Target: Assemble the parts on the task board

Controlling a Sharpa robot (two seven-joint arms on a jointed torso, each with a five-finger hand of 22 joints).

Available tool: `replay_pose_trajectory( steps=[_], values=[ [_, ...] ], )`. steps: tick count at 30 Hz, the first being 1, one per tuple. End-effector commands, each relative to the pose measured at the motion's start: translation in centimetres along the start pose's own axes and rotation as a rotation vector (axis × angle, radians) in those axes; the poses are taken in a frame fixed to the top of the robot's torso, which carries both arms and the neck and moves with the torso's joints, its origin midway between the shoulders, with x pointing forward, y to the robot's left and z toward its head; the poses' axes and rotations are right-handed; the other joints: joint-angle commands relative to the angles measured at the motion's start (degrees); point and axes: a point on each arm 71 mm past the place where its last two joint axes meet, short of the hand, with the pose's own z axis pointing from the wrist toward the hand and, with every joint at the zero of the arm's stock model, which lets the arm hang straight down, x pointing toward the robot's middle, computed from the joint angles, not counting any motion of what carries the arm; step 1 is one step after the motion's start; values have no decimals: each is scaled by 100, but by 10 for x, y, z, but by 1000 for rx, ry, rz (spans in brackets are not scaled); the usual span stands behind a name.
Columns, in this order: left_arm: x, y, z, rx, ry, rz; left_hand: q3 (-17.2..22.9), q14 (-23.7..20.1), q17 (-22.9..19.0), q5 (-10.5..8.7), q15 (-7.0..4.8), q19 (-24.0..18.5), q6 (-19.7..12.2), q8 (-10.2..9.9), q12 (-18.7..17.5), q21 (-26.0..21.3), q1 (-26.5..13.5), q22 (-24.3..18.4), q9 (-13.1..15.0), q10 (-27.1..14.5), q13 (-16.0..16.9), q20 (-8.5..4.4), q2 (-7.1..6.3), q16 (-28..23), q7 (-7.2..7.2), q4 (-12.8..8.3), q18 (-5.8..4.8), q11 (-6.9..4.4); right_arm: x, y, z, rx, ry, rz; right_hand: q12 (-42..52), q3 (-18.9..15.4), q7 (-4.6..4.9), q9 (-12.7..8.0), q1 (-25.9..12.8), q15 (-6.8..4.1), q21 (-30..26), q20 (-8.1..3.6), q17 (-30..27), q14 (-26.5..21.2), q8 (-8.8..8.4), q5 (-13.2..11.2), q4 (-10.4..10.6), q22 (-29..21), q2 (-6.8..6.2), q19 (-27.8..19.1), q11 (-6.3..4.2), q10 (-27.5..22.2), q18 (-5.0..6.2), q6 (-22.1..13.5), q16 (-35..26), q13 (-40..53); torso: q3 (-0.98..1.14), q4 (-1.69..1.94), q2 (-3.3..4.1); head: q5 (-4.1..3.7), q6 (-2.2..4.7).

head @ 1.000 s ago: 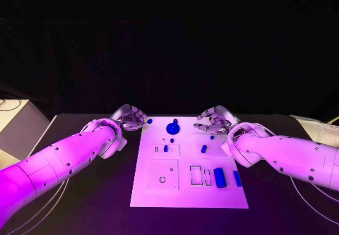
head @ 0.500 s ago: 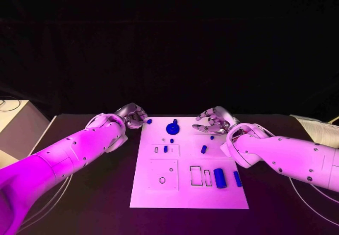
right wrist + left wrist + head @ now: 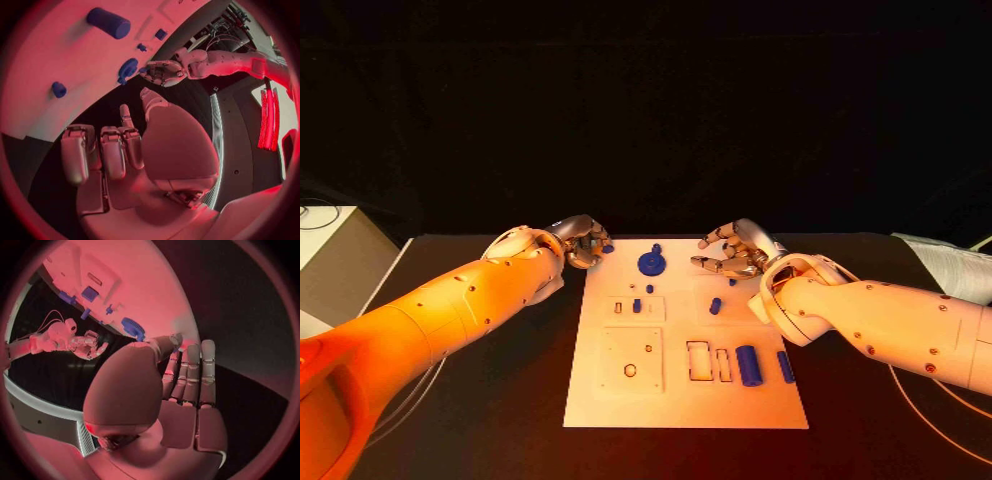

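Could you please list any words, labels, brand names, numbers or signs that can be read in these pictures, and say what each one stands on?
None: no readable text stands on anything here.
The task board bears only outlined cut-outs and blue parts, no print that can be made out.
The left hand, the right hand and the arms carry no legible marking.

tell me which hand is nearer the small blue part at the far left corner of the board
Left. The left hand is right beside the small blue part at the task board's far left corner; the right hand hovers across the board by its far right edge.
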Motion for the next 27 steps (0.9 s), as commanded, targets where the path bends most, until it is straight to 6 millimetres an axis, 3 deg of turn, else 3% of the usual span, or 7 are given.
replay_pose_trajectory(
  steps=[1, 11, 18, 24, 27],
  values=[
    [1, -5, 2, 32, 36, 30, -49, -45, -11, -25, 18, -43, -19, -34, 55, 24, -52, -3, -15, -56, -5, 7, 20, 49, -18, 23, 88, 0, 1, 2, 0, -14, 12, -7, -1, 34, -24, 5, -55, -31, -22, -22, 1509, 598, 39, 39, 8, 1043, 25, 372, -50, 505, -24, -9, 25, 1433, -1, 1, 0, -12, -4],
    [-1, -6, 4, 29, 40, 32, 30, -57, -36, -25, 20, -16, 96, -29, 222, 31, -108, -14, -43, -9, -13, 20, 155, 207, 72, 145, 93, -5, 2, 3, 1, -16, 13, -7, 2, 35, -24, 6, -57, -31, -18, -23, 1509, 598, 40, 39, 9, 1046, 26, 373, -50, 508, -25, -9, 25, 1435, -5, 6, -8, -15, -17],
    [0, -10, 5, 37, 42, 18, 31, 19, -53, -32, -26, 71, 518, 115, 440, 29, -242, -44, -23, 261, -45, -6, 164, 466, 246, 286, 94, -89, 2, 4, 1, -18, 14, -6, 2, 35, -24, 6, -57, -31, -18, -23, 1509, 598, 40, 39, 9, 1046, 26, 373, -50, 508, -25, -9, 25, 1435, -2, 3, -13, -11, -16],
    [-1, -9, 6, 30, 12, 15, -128, 328, -43, -33, -58, 299, 731, 183, 599, 26, -379, -98, 5, 636, -89, -33, 111, 795, 267, 452, 93, -136, 2, 4, 1, -18, 14, -6, 2, 35, -24, 6, -57, -31, -18, -23, 1509, 598, 40, 39, 9, 1046, 26, 373, -50, 508, -25, -9, 25, 1435, 0, 7, -12, -14, -8],
    [-2, -8, 6, 21, -1, 17, -187, 716, 266, -32, -100, 409, 882, 253, 634, 26, -357, -122, 53, 797, -119, -64, 93, 965, 258, 476, 97, -187, 2, 4, 1, -18, 14, -6, 1, 37, -25, 8, -64, -31, -23, -23, 1509, 598, 45, 39, 11, 1042, 29, 372, -51, 507, -23, -6, 25, 1434, 1, 8, -12, -15, -9]
  ],
)
